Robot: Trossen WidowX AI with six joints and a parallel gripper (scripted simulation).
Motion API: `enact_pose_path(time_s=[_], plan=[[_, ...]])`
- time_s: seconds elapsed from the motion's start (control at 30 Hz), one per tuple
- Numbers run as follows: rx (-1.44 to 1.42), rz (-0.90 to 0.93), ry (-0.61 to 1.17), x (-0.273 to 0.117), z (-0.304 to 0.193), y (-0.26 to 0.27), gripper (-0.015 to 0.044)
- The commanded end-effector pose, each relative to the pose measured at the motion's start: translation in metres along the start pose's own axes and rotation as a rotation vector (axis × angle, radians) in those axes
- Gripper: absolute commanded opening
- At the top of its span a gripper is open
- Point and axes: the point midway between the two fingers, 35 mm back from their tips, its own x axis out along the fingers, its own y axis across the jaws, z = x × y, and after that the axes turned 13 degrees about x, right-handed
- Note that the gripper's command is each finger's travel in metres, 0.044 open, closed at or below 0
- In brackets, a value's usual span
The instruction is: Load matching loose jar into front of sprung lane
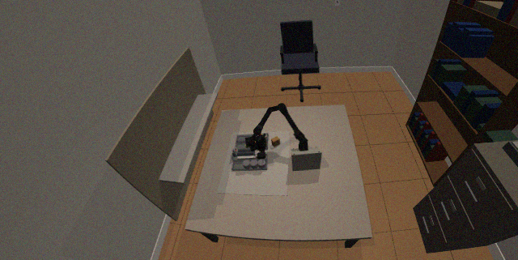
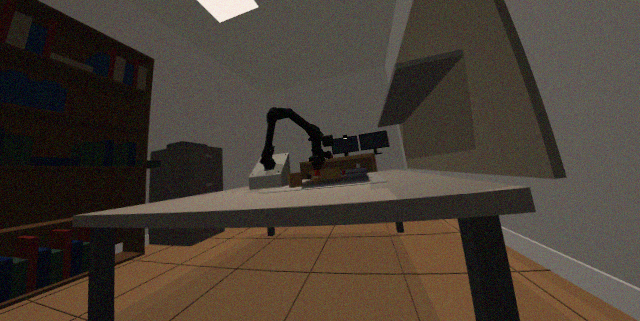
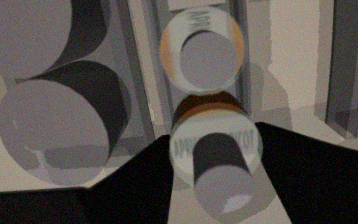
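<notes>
1. Setting: pale table in a room with a bookshelf and an office chair; the arm works over a grey lane rack on the table.
2. Held jar: directly under the gripper, orange glass with a grey lid and a white label band. It looks rigid, smooth-walled and fairly light. I'd guess slippery under side load and breakable if dropped, so a grip across the body below the lid is the right hold.
3. Matching jar: just ahead of the held one, in the same lane. The two look touching or near it; cannot tell which.
4. Gripper: clamped on the held jar at mid opening, dark fingers on either side of its body.
5. Beside the tool: two large grey cans in the neighbouring lane, apart from the fingers.
6. Whether the jar base is on the lane floor is hidden.
</notes>
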Motion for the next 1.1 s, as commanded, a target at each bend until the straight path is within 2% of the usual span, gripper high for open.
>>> enact_pose_path(time_s=[0.0, 1.07], plan=[[0.014, 0.003, -0.022, -0.0027, 0.0083, 0.0000, 0.0000], [0.014, 0.003, -0.022, 0.0033, 0.0099, 0.0004, 0.0000]])
